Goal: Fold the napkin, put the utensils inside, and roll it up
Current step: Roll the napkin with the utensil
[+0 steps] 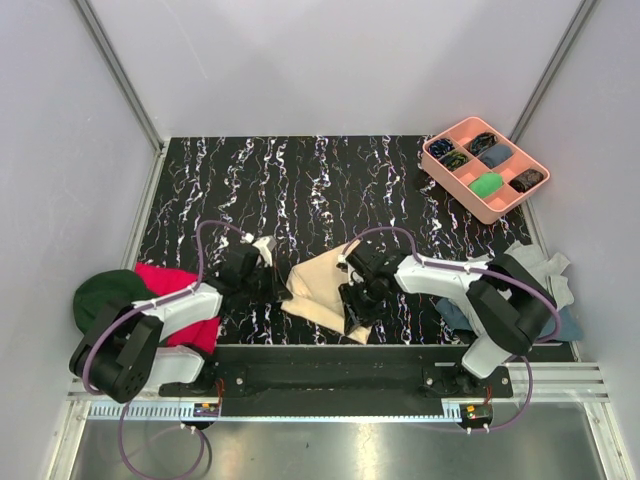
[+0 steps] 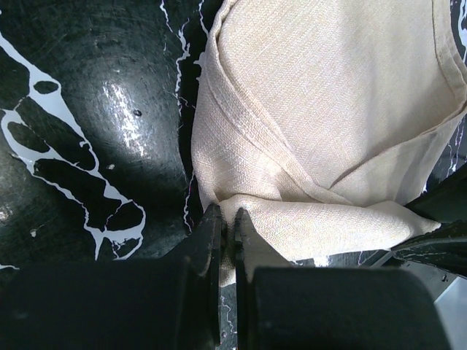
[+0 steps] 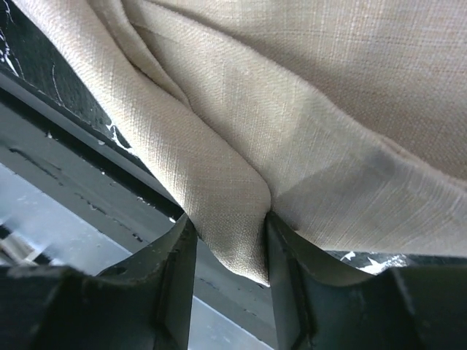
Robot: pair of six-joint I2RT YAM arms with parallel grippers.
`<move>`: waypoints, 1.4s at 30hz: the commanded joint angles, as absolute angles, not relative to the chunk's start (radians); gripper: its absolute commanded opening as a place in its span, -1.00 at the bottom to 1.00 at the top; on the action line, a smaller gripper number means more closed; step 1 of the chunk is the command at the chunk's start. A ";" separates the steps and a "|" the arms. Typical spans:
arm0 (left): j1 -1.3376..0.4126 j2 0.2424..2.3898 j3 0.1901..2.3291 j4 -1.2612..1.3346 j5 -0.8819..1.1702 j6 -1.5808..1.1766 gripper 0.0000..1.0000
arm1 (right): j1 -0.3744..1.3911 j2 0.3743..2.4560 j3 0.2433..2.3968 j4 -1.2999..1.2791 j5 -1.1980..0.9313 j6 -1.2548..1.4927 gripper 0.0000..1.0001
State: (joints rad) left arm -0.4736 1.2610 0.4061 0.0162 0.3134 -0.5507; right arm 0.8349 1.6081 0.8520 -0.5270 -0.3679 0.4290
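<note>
At the desk's near edge, between the arms, the napkin lies rumpled. Right end effector stands half open astride its near corner; left end effector is shut at its edge, grip unclear. Catching several layers could bunch the fold.

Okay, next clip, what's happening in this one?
Both arms are working on the beige napkin, which lies rumpled and partly folded near the front edge of the table. The left gripper is shut with its tips at the cloth's edge; whether it pinches fabric is unclear. The right gripper has a fold of the napkin between its fingers, though a firm grip can't be confirmed. No utensils show in any view, so the job looks to be at the folding stage.
</note>
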 commanded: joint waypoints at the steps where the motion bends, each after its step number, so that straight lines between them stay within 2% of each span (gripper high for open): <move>1: -0.472 1.304 0.423 -0.064 0.262 -0.531 -1.00 | 0.778 1.661 0.811 -0.569 -0.357 0.465 -0.23; 4: -0.472 1.315 0.428 -0.066 0.270 -0.526 -1.00 | 0.767 1.664 0.814 -0.574 -0.350 0.465 -0.22; 6: -0.474 1.321 0.434 -0.067 0.279 -0.519 -1.00 | 0.767 1.638 0.830 -0.592 -0.351 0.453 -0.14; 10: -0.472 1.342 0.451 -0.095 0.307 -0.502 -1.00 | 0.769 1.516 0.935 -0.658 -0.287 0.405 0.42; 15: -0.472 1.370 0.485 -0.127 0.353 -0.500 -1.00 | 0.816 1.416 1.054 -0.654 -0.143 0.298 0.61; 20: -0.472 1.422 0.534 -0.187 0.382 -0.502 -1.00 | 1.001 1.437 1.081 -0.514 0.076 0.175 0.76; 27: -0.471 1.457 0.580 -0.244 0.403 -0.486 -1.00 | 1.207 1.615 1.083 -0.350 0.235 0.014 0.75; 32: -0.471 1.459 0.589 -0.255 0.405 -0.486 -1.00 | 1.239 1.706 1.086 -0.327 0.270 -0.028 0.68; 36: -0.468 1.454 0.591 -0.262 0.403 -0.483 -1.00 | 1.241 1.724 1.063 -0.313 0.259 -0.049 0.51; 37: -0.468 1.456 0.589 -0.262 0.403 -0.482 -1.00 | 1.243 1.730 1.058 -0.308 0.252 -0.052 0.39; 42: -0.463 1.453 0.592 -0.270 0.402 -0.479 -1.00 | 1.241 1.736 1.031 -0.293 0.192 -0.058 0.28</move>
